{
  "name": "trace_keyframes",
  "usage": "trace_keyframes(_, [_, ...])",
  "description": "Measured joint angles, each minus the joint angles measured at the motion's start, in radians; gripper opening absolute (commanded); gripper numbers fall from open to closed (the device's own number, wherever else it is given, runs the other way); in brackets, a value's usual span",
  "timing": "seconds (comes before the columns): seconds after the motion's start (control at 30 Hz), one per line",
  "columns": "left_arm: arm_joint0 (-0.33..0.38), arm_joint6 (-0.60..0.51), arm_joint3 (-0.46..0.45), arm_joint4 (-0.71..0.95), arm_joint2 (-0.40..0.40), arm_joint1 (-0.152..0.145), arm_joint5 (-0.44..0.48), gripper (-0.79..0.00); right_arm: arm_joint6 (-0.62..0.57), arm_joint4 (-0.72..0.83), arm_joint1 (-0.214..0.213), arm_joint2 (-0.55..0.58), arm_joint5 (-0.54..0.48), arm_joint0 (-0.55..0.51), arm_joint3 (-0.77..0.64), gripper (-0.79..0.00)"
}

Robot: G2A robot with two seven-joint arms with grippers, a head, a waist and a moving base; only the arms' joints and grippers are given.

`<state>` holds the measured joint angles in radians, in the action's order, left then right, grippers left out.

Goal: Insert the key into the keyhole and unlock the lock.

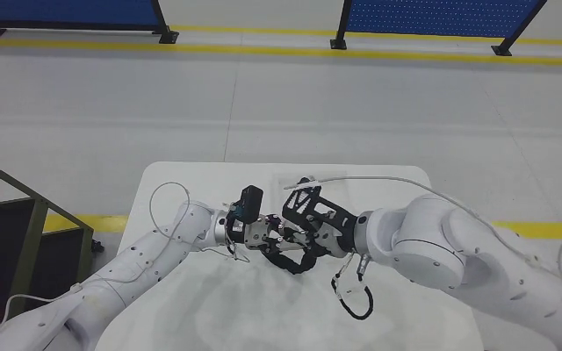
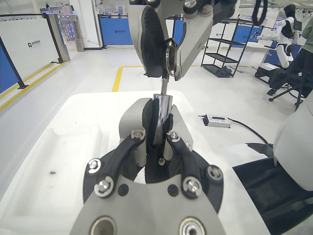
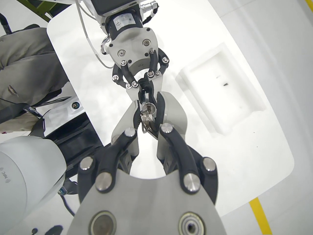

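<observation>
Left fingers closed tight on shiny chrome cylindrical lock. Right fingers pinch silver metal key; key tip meets lock end, just beyond left fingers.

A white table with rounded corners carries a shallow white foam tray, which has a small dark speck in its recess. On the floor just beside the table lies a grey power adapter with a black cable. A black shelving rack stands farther off. Blue partition panels line the far side behind a yellow floor line.
</observation>
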<state>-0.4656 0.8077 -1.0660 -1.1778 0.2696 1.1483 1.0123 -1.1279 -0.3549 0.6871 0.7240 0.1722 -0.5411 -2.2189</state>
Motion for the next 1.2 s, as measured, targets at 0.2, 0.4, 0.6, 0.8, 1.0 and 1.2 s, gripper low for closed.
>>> trace_keyframes(0.2, [-0.001, 0.000, -0.002, -0.004, 0.004, 0.001, 0.000, -0.785, -0.009, 0.005, 0.009, 0.004, 0.042, -0.013, 0.005, -0.157])
trace_keyframes(0.4, [-0.003, 0.000, -0.001, -0.014, 0.008, 0.000, 0.000, -0.785, -0.035, -0.025, 0.015, 0.018, 0.073, -0.008, 0.005, 0.000])
trace_keyframes(0.6, [-0.007, 0.000, 0.000, -0.021, 0.016, -0.001, 0.000, -0.785, -0.035, -0.051, 0.015, 0.044, 0.004, -0.013, -0.024, 0.000])
trace_keyframes(0.8, [-0.012, 0.000, -0.003, -0.027, 0.026, -0.004, 0.000, -0.785, -0.084, -0.087, 0.011, 0.054, -0.076, -0.029, -0.020, 0.000])
trace_keyframes(1.0, [-0.016, 0.000, -0.005, -0.033, 0.033, -0.006, 0.000, -0.785, -0.075, -0.079, 0.015, 0.062, -0.114, -0.048, -0.013, -0.480])
trace_keyframes(1.2, [-0.018, 0.000, -0.005, -0.041, 0.039, -0.007, 0.000, -0.785, -0.060, -0.071, 0.018, 0.077, -0.110, -0.072, -0.002, -0.785])
